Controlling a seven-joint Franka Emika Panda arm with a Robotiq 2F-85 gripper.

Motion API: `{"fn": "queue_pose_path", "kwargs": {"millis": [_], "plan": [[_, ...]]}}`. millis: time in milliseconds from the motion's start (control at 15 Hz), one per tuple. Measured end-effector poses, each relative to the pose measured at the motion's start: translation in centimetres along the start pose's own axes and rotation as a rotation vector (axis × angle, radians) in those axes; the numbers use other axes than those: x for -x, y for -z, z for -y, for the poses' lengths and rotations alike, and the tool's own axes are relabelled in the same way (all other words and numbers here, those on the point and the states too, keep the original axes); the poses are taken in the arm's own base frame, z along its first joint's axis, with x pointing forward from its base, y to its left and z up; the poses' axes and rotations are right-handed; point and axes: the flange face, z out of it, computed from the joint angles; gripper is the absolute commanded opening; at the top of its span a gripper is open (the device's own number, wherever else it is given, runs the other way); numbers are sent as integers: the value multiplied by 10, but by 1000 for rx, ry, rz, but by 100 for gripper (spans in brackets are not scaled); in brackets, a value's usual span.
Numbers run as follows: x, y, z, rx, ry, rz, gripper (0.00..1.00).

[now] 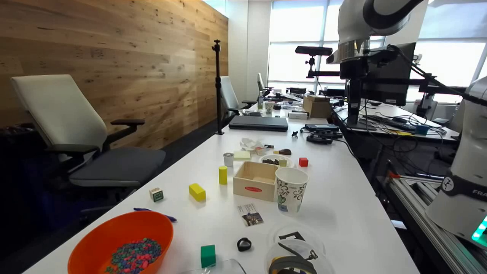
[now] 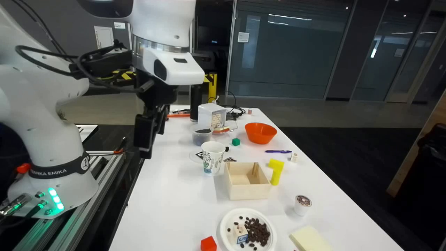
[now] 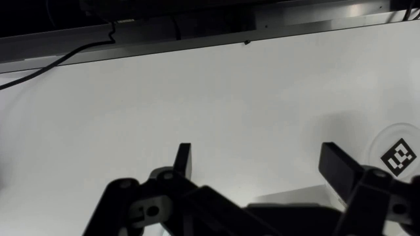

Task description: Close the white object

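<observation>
A white box-like object stands at the far end of the table in an exterior view. Its side shows a light patterned patch, and a wire and an orange-and-cream piece lie by it. It is the likeliest white object, but I cannot tell how it opens. It is out of view in the wrist view. My gripper hangs above the table's robot-side edge, well nearer the camera than this box and apart from it. In the wrist view the gripper has its fingers wide apart with only table between them.
A paper cup stands beside a wooden box. A clear tub, an orange bowl and a green block are near the white box. A plate of beans and red block lie closer.
</observation>
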Motion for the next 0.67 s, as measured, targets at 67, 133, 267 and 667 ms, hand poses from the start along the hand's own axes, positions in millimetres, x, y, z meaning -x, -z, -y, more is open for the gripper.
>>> {"fn": "queue_pose_path", "kwargs": {"millis": [67, 133, 267, 667], "plan": [[-3, 1, 1, 5, 14, -18, 100], [-8, 3, 2, 12, 39, -39, 100], [-26, 12, 7, 37, 118, -88, 100], [-103, 47, 45, 111, 437, -147, 100]]}}
